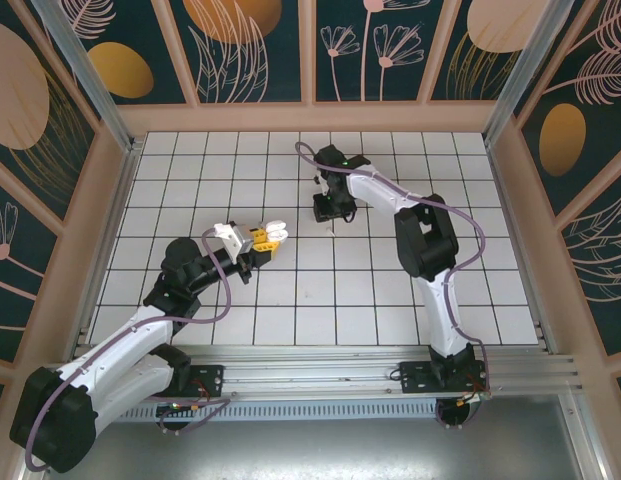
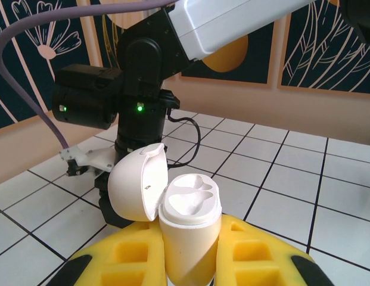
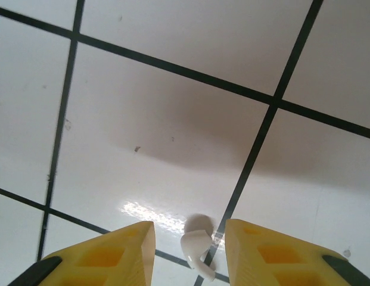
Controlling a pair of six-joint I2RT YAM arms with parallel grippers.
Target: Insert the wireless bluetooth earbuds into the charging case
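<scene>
The white charging case [image 2: 187, 232] stands upright between the yellow fingers of my left gripper [image 2: 187, 259], which is shut on it. Its lid [image 2: 137, 185] is hinged open to the left, and both sockets in the top are empty. From above, the left gripper [image 1: 262, 238] holds the case [image 1: 276, 230] over the middle-left tiles. My right gripper [image 1: 328, 212] points down at the floor further back. One white earbud [image 3: 196, 247] lies on a tile seam between the open yellow fingers of the right gripper [image 3: 189, 253], with a gap on each side.
The floor is white tile with dark seams [image 1: 390, 290], walled by wooden panels [image 1: 310, 115] on three sides. The right arm's black wrist [image 2: 134, 113] looms close behind the open case in the left wrist view.
</scene>
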